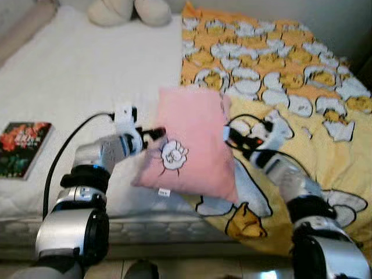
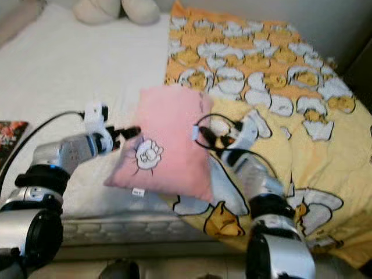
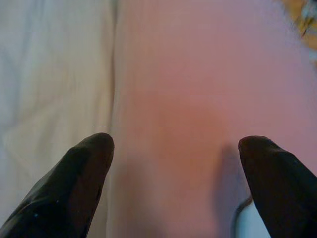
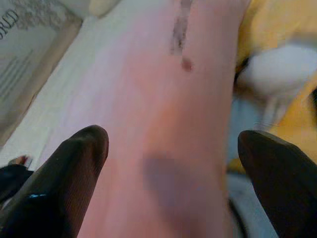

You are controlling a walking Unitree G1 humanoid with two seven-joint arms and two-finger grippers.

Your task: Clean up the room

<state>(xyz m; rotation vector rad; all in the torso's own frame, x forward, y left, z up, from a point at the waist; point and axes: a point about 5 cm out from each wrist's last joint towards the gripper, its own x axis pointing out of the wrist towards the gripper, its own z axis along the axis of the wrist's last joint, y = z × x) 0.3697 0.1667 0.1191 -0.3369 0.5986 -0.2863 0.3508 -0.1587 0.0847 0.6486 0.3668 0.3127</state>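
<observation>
A pink pillow (image 1: 192, 145) with a white flower print is lying flat near the bed's front edge, between my two arms. My left gripper (image 1: 156, 135) touches its left edge, my right gripper (image 1: 228, 135) its right edge. In the left wrist view the left gripper (image 3: 176, 144) is open, its black fingers (image 3: 86, 168) spread wide with the pink fabric (image 3: 198, 99) close ahead. The right wrist view shows the right gripper (image 4: 173, 139) likewise open, facing the pillow (image 4: 173, 99) side-on.
A yellow duck-print blanket (image 1: 302, 87) covers the right half of the bed, a white sheet (image 1: 87, 75) the left. A flowered book (image 1: 22, 148) lies at the left edge. Cream cushions (image 1: 131, 10) rest at the head. The mattress front edge (image 1: 145, 229) is just below the pillow.
</observation>
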